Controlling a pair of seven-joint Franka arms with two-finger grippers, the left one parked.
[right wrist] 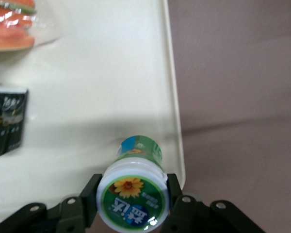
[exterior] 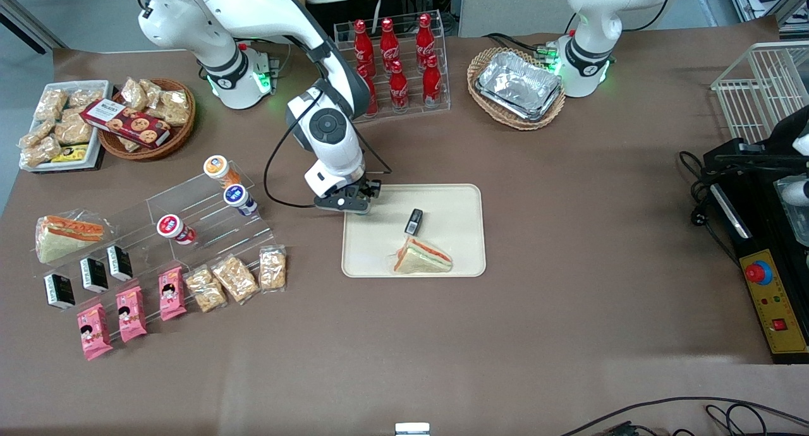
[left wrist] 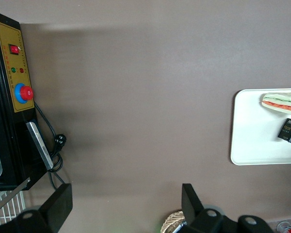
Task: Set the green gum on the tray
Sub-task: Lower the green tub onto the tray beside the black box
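My right gripper (exterior: 360, 206) hangs over the cream-beige tray (exterior: 455, 199) at its corner nearest the working arm's base. In the right wrist view the gripper (right wrist: 132, 194) is shut on the green gum (right wrist: 133, 196), its white-rimmed green lid with a yellow flower facing the camera. The bottle's green-blue body points down at the tray (right wrist: 97, 97) just inside its rim. In the front view the bottle is hidden under the gripper. The tray also shows in the left wrist view (left wrist: 254, 141).
On the tray lie a wrapped sandwich (exterior: 422, 258) and a small black pack (exterior: 414, 221). Toward the working arm's end stands a clear stepped rack with an orange-bodied bottle (exterior: 218, 169), a blue one (exterior: 239, 199) and a red-lidded one (exterior: 174, 228). Cola bottles (exterior: 397, 57) and a foil-tray basket (exterior: 517, 87) stand farther from the camera.
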